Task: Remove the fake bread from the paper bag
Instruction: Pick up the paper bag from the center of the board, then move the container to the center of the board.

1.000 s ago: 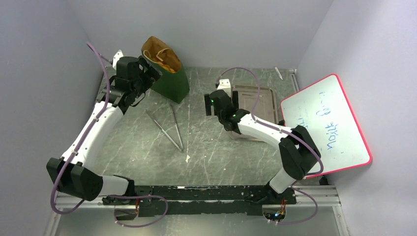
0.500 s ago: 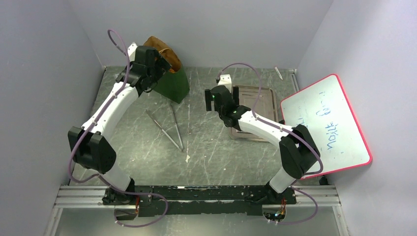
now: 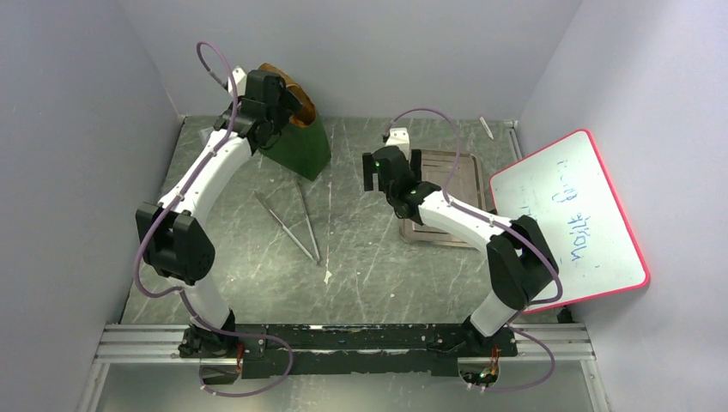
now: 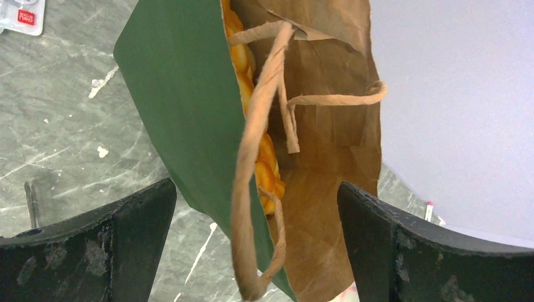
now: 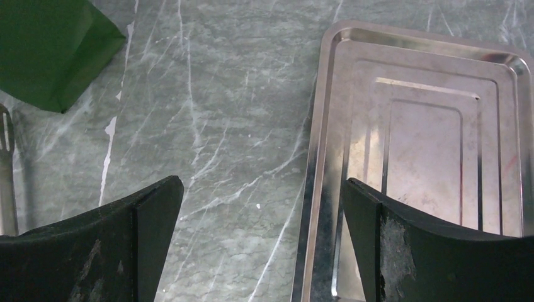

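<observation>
The bread, seen tucked inside the bag just ahead of the wide-spread left gripper, is judged light, stiff and smooth, best pinched across an exposed end clear of the limp handles, while the right gripper is held spread above the table.

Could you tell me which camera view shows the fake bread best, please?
The left wrist view: orange fake bread shows inside the open paper bag. In the top external view the left arm mostly covers the bag's mouth. The right wrist view shows only the bag's green corner.
</observation>
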